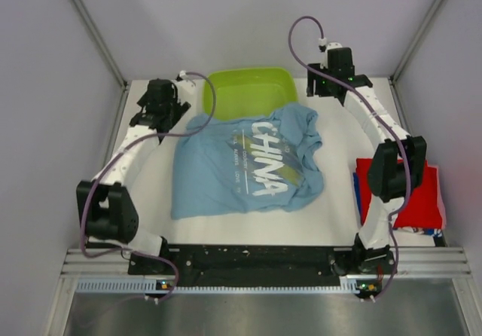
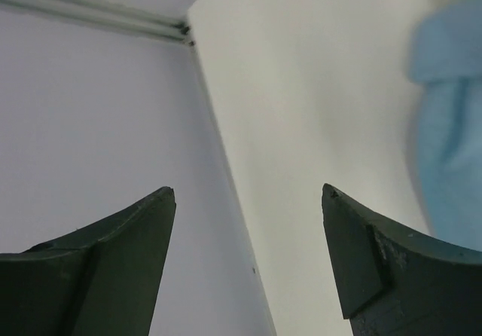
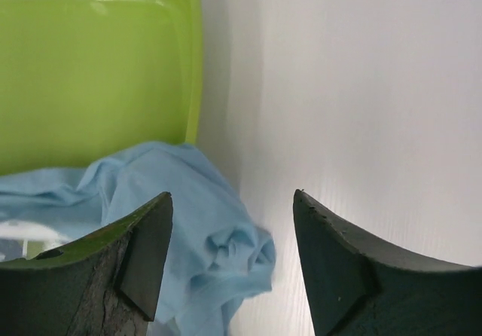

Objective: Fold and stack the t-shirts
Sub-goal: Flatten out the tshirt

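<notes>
A light blue t-shirt point(image 1: 245, 166) with white chest lettering lies spread and rumpled on the middle of the table. Its top edge touches the lime-green basin point(image 1: 248, 89). My left gripper point(image 1: 160, 108) is open and empty, just left of the shirt's left sleeve; a blurred blue edge point(image 2: 448, 125) shows in the left wrist view. My right gripper point(image 1: 331, 76) is open and empty at the back right, above a bunched sleeve point(image 3: 226, 245). A folded red t-shirt point(image 1: 422, 200) lies on a darker blue one at the right edge, partly hidden by my right arm.
The green basin point(image 3: 90, 65) stands at the back centre against the wall. Enclosure walls and metal posts close in the table on the left, back and right. A black rail with the arm bases runs along the near edge point(image 1: 248, 261).
</notes>
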`<move>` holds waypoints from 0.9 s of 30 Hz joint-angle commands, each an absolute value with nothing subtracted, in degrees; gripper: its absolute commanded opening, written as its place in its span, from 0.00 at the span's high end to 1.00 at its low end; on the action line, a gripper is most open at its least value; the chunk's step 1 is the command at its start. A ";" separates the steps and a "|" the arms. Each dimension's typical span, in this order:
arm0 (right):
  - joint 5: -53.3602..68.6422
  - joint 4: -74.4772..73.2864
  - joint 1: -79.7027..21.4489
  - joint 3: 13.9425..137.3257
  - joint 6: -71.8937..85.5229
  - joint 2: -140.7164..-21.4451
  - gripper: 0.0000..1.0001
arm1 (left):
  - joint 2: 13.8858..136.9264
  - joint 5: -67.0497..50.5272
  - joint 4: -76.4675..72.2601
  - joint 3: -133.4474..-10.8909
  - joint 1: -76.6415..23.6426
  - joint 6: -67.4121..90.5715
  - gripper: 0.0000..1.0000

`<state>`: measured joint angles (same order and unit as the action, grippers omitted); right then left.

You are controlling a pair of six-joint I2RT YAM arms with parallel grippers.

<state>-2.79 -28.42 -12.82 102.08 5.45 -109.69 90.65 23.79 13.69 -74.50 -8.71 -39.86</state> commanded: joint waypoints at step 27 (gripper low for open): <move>15.91 -24.26 -19.34 40.87 23.29 -74.17 0.35 | 66.80 6.86 35.68 -30.24 -26.02 -40.69 0.24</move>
